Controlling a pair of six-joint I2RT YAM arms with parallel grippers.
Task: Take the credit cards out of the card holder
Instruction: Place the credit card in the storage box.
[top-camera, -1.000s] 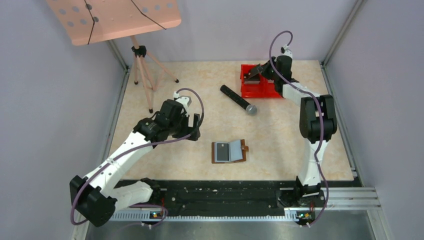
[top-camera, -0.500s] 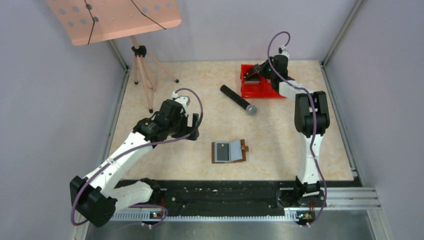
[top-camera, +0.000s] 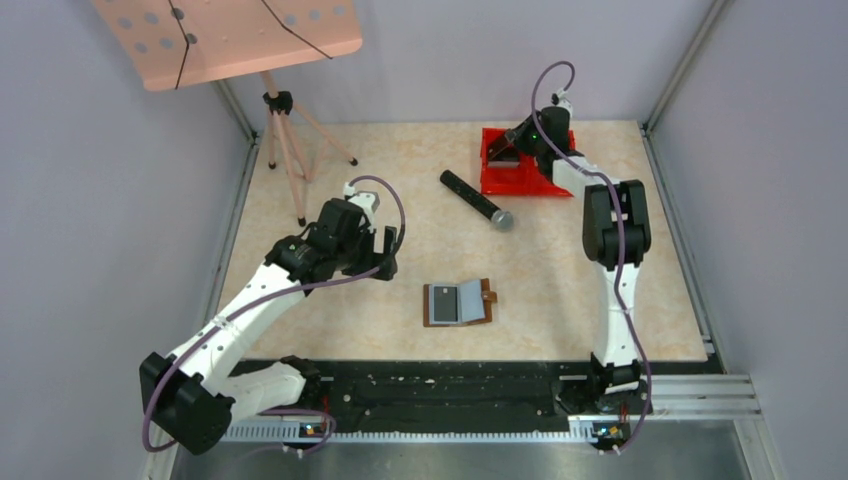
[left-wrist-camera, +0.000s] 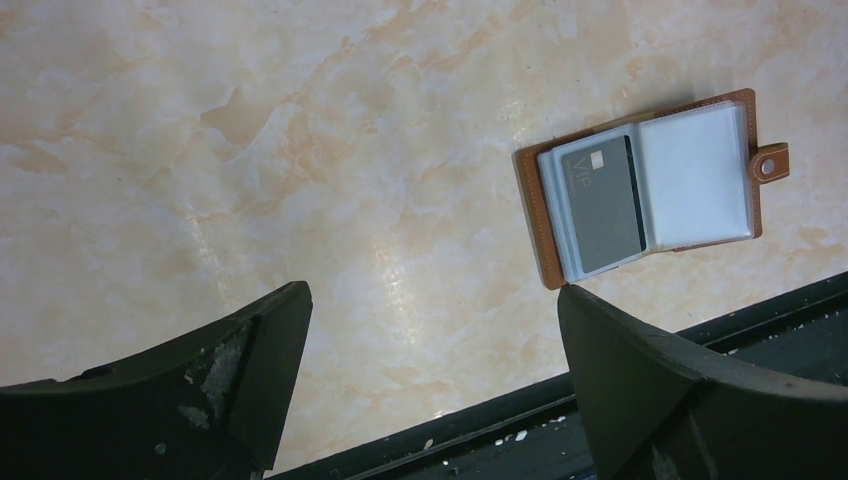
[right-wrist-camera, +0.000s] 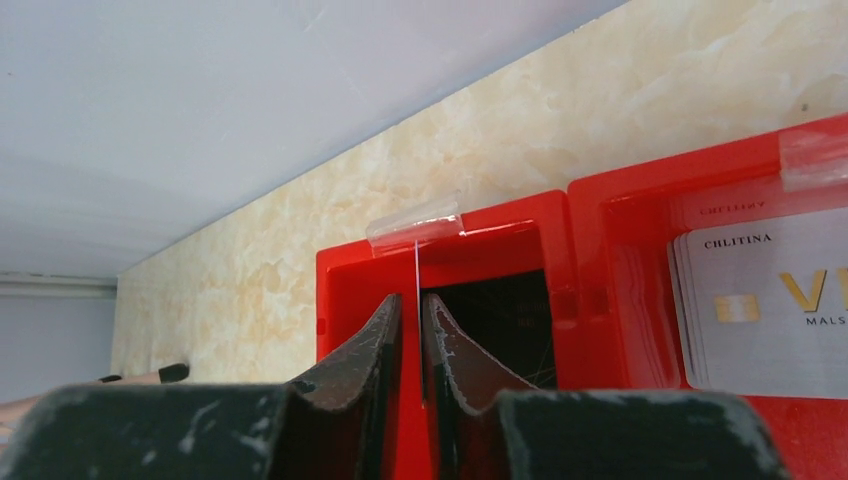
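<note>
The card holder (top-camera: 458, 303) lies open on the table near the front edge, brown with a tab on its right side. A grey card (left-wrist-camera: 603, 205) sits in its left pocket (left-wrist-camera: 650, 190). My left gripper (top-camera: 387, 252) hovers open to the holder's left, nothing between its fingers (left-wrist-camera: 432, 295). My right gripper (top-camera: 514, 146) hangs over the left compartment of the red twin bins (top-camera: 510, 180). Its jaws (right-wrist-camera: 412, 300) stand a crack apart, with a thin card (right-wrist-camera: 417, 270) edge-on between them, close to the right finger. Silver cards (right-wrist-camera: 770, 310) lie in the right compartment.
A black microphone (top-camera: 477, 199) lies diagonally just left of the red bins. A music stand on a pink tripod (top-camera: 285, 150) occupies the back left corner. A black rail (top-camera: 450, 385) runs along the table's front edge.
The right arm has swung a little to the left over the red bins, and its jaws have parted slightly around the thin card. The left arm and the card holder have not moved.
</note>
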